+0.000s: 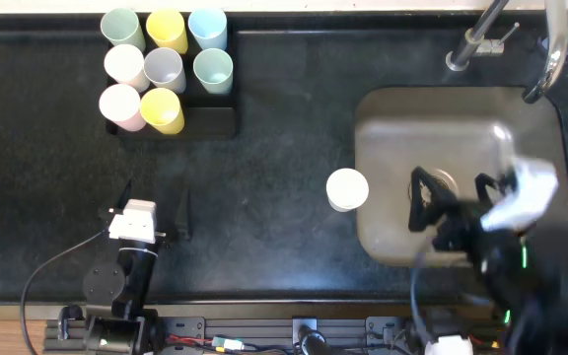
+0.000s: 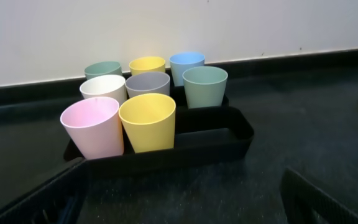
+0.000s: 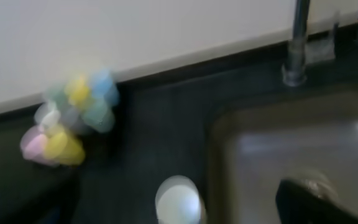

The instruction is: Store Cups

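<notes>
Top view — left gripper (image 1: 156,205), right gripper (image 1: 452,197) both gape empty; white cup (image 1: 347,189) by the sink (image 1: 392,138) awaits the free slot in the tray (image 1: 215,122)

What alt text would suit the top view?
Eight pastel cups stand in a black tray at upper left; one white cup stands alone beside the sink. The right gripper hangs open over the sink; the left gripper, open too, sits below the tray.

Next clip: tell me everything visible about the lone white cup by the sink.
The white cup is plain, round, seemingly plastic. It stands on end on the dark counter, close beside the sink rim and well apart from the loaded tray. Nothing touches it. Whether its mouth faces up is unclear.
</notes>
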